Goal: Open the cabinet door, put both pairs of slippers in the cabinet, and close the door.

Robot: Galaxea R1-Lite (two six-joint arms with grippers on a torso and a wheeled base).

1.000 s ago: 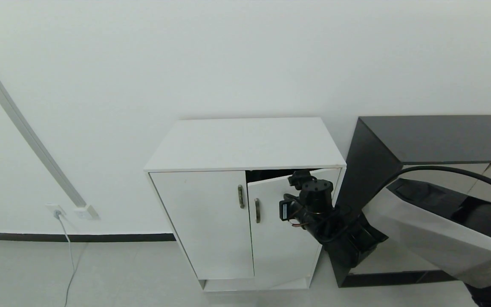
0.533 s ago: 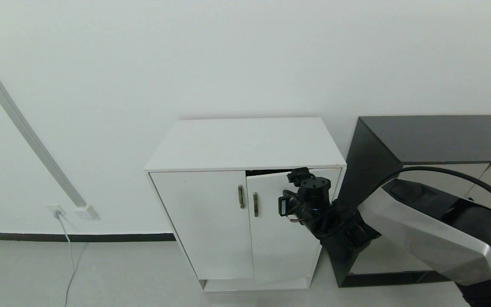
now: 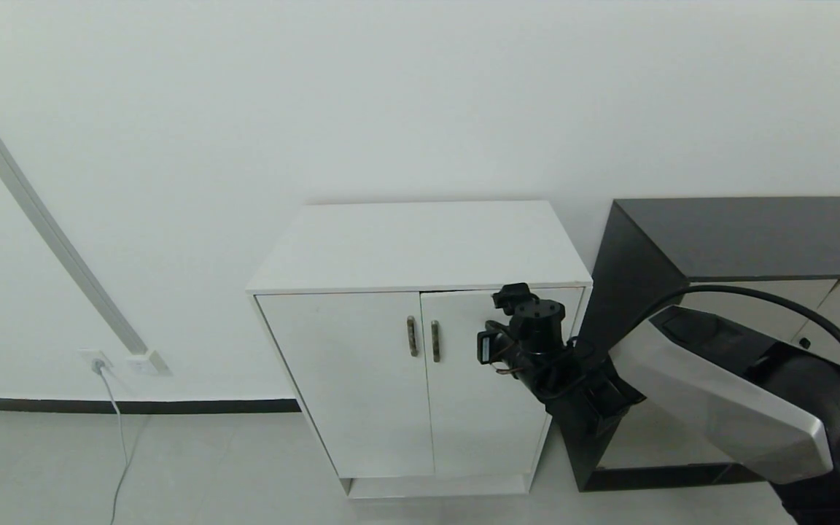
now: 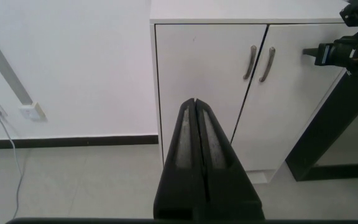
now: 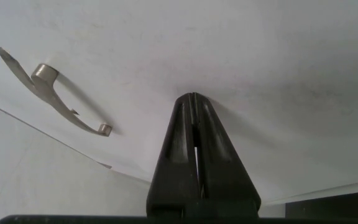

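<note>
Left gripper point(image 4: 195, 102) hung off from the cabinet point(image 3: 420, 248), fingers pressed together, empty. Cabinet stood at the floor's far edge, against the wall. Right door point(image 3: 485, 394) sat nearly flush (thin dark gap along its top). Right gripper point(image 5: 194, 96), fingers clenched, tips on the panel: judged best to push squarely and gently until seated, clear of the handle point(image 5: 44, 73).

all views face cabinet point(image 3: 420, 244), right wrist nearest

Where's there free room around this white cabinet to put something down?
Bare: the cabinet top, and the floor between cabinet and socket cable. Crowded: the right door, with the right gripper against it and the black cabinet alongside.
</note>
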